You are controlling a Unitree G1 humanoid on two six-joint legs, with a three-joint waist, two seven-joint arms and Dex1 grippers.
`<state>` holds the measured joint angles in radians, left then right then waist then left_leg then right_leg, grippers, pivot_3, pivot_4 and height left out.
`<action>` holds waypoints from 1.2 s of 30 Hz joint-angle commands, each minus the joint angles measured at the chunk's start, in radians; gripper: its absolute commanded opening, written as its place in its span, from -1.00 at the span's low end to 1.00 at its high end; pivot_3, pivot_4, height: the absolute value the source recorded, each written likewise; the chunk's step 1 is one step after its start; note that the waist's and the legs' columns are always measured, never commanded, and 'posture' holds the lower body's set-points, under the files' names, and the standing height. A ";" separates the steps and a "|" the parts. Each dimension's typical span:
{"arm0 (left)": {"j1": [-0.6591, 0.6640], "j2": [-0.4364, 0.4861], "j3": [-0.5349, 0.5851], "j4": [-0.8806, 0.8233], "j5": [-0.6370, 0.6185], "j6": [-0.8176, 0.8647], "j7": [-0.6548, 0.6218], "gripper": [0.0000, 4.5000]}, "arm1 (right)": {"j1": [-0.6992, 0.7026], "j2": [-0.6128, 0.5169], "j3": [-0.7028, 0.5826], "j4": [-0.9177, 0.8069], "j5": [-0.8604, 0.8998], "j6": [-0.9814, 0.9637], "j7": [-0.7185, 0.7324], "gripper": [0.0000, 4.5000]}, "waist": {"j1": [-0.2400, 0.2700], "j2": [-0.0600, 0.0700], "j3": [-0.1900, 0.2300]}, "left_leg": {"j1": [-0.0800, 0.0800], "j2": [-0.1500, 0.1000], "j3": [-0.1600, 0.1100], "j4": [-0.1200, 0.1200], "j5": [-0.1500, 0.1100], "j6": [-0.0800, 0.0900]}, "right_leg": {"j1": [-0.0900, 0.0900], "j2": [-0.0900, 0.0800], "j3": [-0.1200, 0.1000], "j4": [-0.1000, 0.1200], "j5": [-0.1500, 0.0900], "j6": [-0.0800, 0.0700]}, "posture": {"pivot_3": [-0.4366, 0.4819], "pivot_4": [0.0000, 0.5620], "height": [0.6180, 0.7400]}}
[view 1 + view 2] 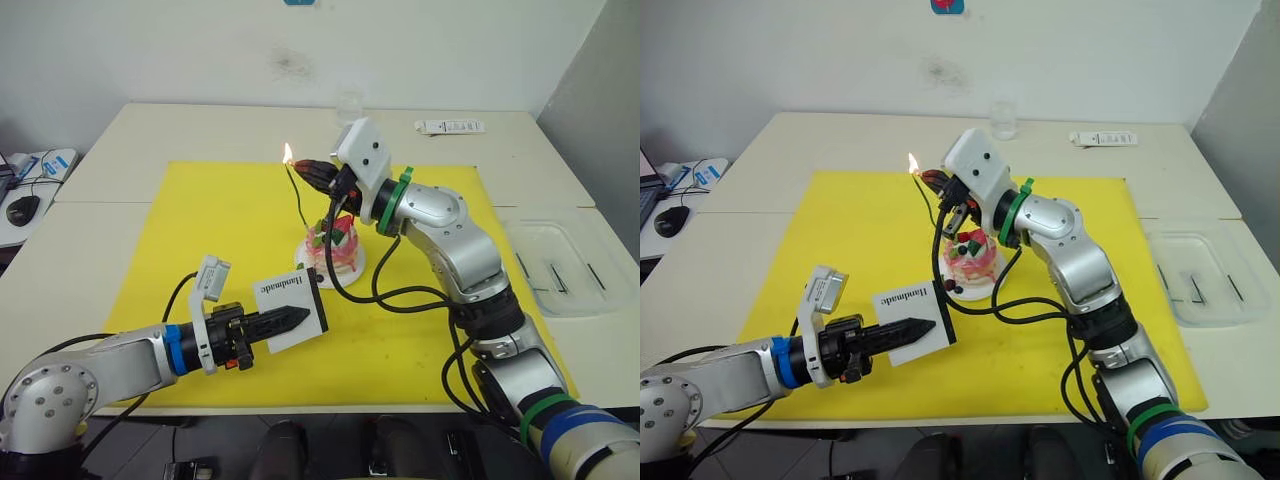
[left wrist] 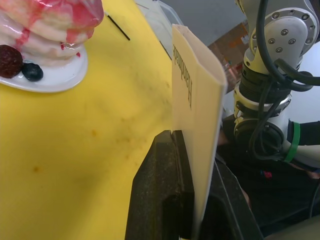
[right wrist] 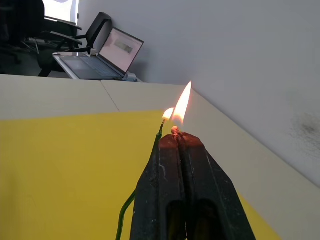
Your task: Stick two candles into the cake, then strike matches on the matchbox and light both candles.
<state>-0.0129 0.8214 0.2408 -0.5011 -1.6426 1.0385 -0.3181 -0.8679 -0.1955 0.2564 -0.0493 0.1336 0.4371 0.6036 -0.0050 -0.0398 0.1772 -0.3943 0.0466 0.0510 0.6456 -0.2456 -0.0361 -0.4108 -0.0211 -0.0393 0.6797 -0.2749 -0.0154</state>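
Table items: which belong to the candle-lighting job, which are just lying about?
Job:
- cake on its plate
- green candle, tip alight
- burning match in right pincer
- matchbox in left pincer

Lying about:
- glass
- white printed box
- clear tray
- mouse
- laptop

An office or lab room: pale tables [image 1: 120, 160] against a white wall, a laptop [image 3: 107, 52], a desk chair [image 3: 92, 27], a mouse [image 1: 22, 209]

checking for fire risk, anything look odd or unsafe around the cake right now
Yes: in the right wrist view the match burns almost at the tips of the right hand, with little stick left. The green candle leans and curves away from the cake, its tip already lit. The left hand holds the matchbox well clear.
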 commanded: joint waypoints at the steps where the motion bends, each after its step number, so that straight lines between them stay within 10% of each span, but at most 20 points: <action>1: -0.009 0.009 0.001 -0.021 -0.018 -0.014 -0.016 -1.00 | 0.010 -0.013 -0.027 -0.058 -0.001 0.001 -0.011 -0.98 | 0.000 0.000 0.000 | 0.000 0.000 0.000 0.000 0.000 0.000 | 0.000 0.000 0.000 0.000 0.000 0.000 | -0.05 -0.47 1.00; 23: -0.169 -0.006 -0.127 0.033 0.019 0.019 -0.100 -1.00 | 0.283 -0.386 -0.237 -0.443 0.284 0.196 0.218 -0.98 | 0.004 0.000 0.000 | -0.001 -0.001 0.000 0.000 0.000 0.000 | 0.000 0.000 0.000 -0.001 -0.002 0.004 | -0.05 -0.47 1.00; 36: -0.340 -0.079 -0.203 0.088 0.039 0.036 -0.131 -1.00 | 0.586 -0.552 -0.606 -0.346 0.136 0.129 -0.029 -0.98 | 0.003 0.000 0.000 | -0.001 -0.001 0.001 0.000 0.000 0.000 | 0.000 0.001 0.001 -0.001 -0.002 0.004 | -0.05 -0.47 1.00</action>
<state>-0.3426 0.7446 0.0387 -0.4103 -1.6081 1.0708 -0.4292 -0.2897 -0.7362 -0.3058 -0.4148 0.3179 0.6131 0.6208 -0.0019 -0.0394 0.1776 -0.3955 0.0458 0.0515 0.6457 -0.2456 -0.0362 -0.4109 -0.0202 -0.0388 0.6783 -0.2772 -0.0115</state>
